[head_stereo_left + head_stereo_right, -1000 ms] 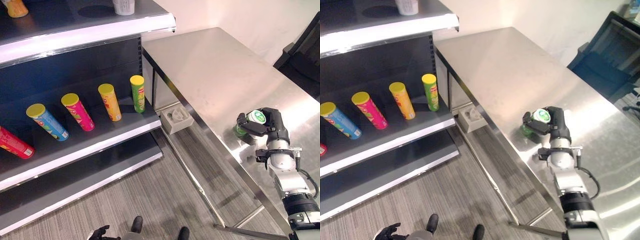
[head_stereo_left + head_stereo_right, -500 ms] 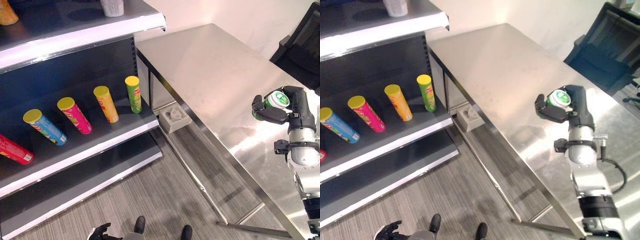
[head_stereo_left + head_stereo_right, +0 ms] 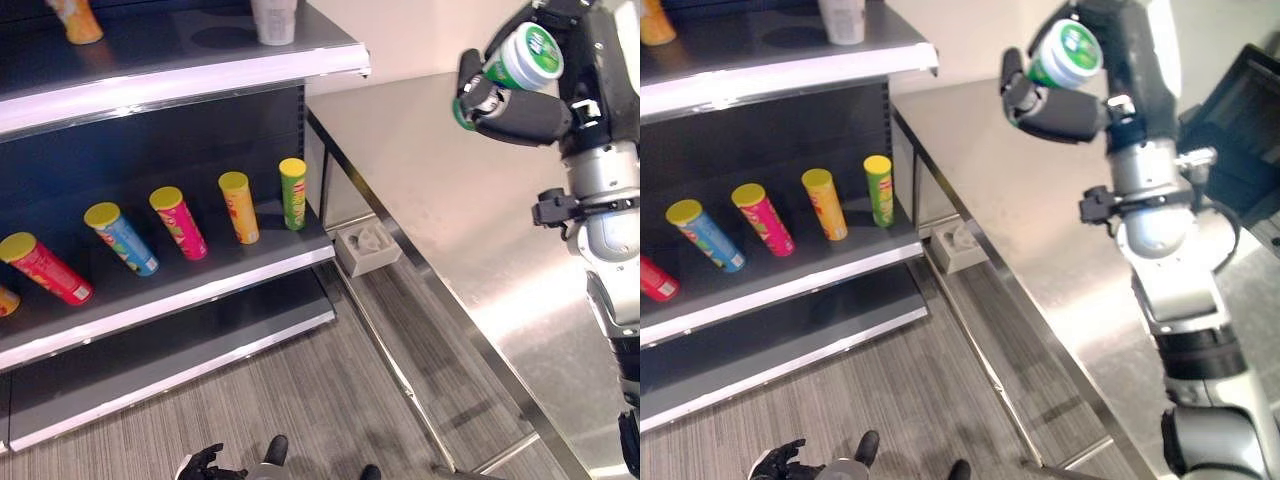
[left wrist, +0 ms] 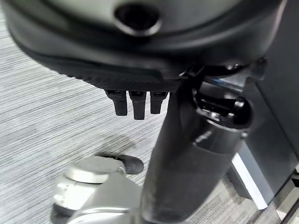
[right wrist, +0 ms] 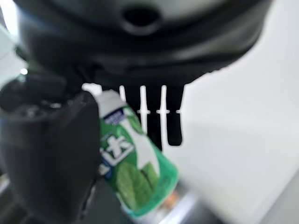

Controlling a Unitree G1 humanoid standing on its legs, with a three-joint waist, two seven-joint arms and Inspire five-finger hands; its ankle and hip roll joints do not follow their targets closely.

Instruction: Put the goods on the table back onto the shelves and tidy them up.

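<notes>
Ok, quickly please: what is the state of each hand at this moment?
Left hand: low above the floor, holds nothing; open or curled cannot be told.
Right hand: closed around the green and white container, raised above the table.

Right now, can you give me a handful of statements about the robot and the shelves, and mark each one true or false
1. The right hand grips a green and white tub. True.
2. The tub rests on the steel table. False: it is held in the air above the table.
3. Tall cans stand on the middle shelf, including a green can. True.
4. The top shelf is bare. False: a white cup stands there.
5. The left hand holds a can. False: it holds nothing.
</notes>
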